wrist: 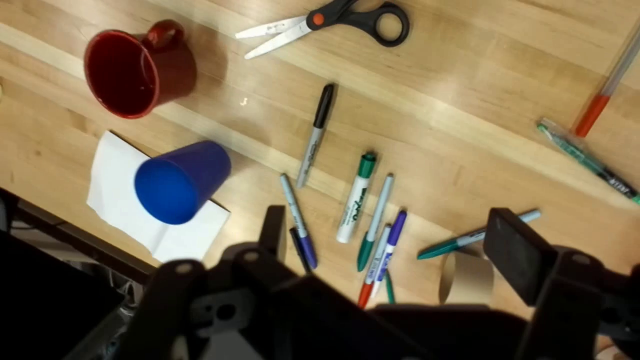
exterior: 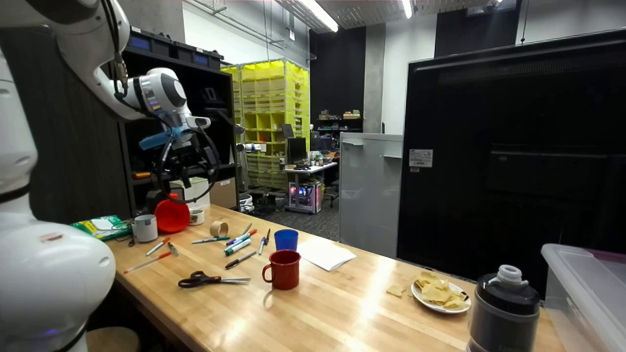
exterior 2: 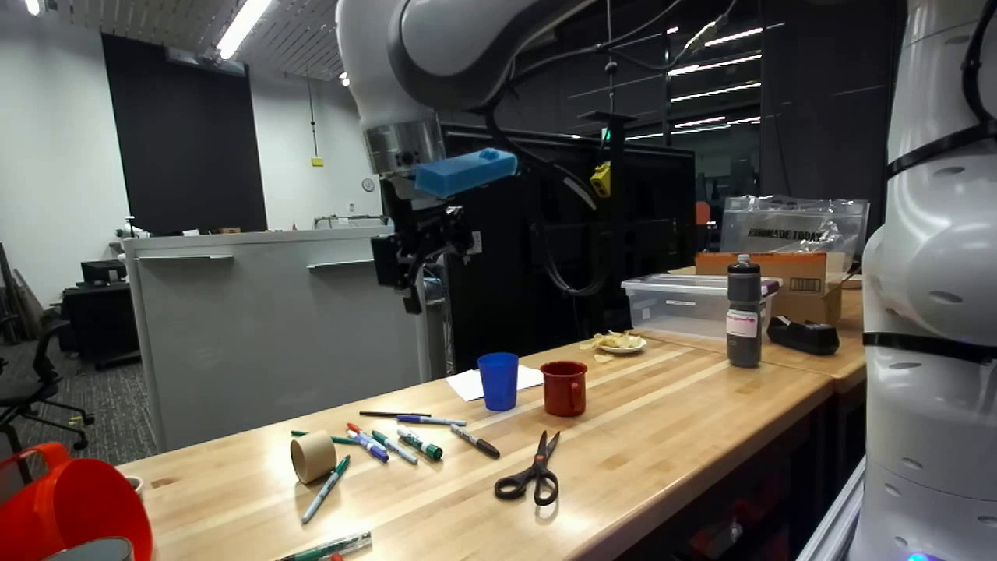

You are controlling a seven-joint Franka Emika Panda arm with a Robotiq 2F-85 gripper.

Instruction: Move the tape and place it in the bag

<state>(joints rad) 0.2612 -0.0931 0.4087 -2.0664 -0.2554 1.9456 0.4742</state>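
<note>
A: Where is the tape (wrist: 470, 282) to be found?

B: It is judged to be the brown roll, seen on the table (wrist: 450, 100) near the long edge away from the robot base (exterior: 49, 278), toward the end where the green and white bag (exterior: 172, 215) is placed.

A: And the fingers (wrist: 517, 255)?

B: They are spread wide, with nothing gripped; the gripper (wrist: 394, 237) is poised well above the table.

A: On what should the reach be made to turn?

B: On the roll's axis. The tape is rested on its rounded side, and in the wrist view its axis is seen roughly along the line on which the fingers would be brought together. Unless the wrist is turned, the open ends would probably be pinched, not the curved wall.

A: Is it centred?

B: No. It is seen nearer the finger on the bag's side, so a shift toward that end of the table seems needed before any lowering.

A: What could be upset?

B: A teal marker (wrist: 457, 243) is laid just beside the tape and might be knocked; the roll, if merely brushed, might be sent rolling.
</note>
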